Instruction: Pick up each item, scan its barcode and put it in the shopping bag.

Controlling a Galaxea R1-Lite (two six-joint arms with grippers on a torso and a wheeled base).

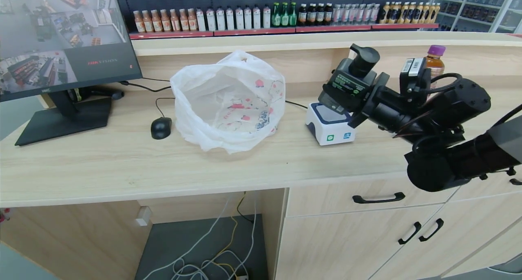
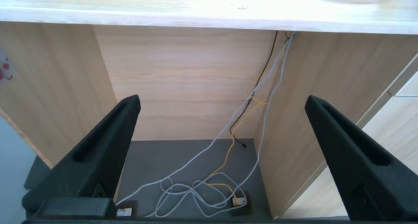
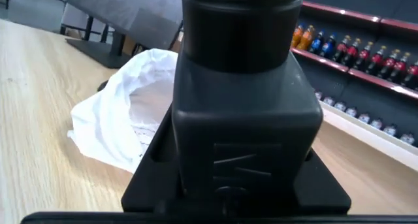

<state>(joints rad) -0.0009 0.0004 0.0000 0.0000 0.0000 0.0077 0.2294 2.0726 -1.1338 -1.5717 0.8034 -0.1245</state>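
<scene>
Over the white barcode scanner [image 1: 330, 129], at 3 o'clock from the shopping bag [image 1: 228, 100], the right gripper [image 1: 361, 98] clamps a dark square bottle [image 1: 350, 78]. In front of the counter [image 1: 122, 161] the left gripper [image 2: 222, 106] gapes wide. A label turned away would likely spoil the scan; a slack grip could drop it.

Shop, checkout counter [image 1: 122, 157], stocked bottle shelves [image 1: 285, 27]

Before me runs a pale wood counter [image 1: 122, 161] with black-handled drawers [image 1: 326, 200]; behind it, a dark shelf [image 1: 253, 33] of bottles [image 1: 229, 18]. Cables [image 2: 196, 185] lie on the grey floor [image 1: 163, 247] underneath.
</scene>
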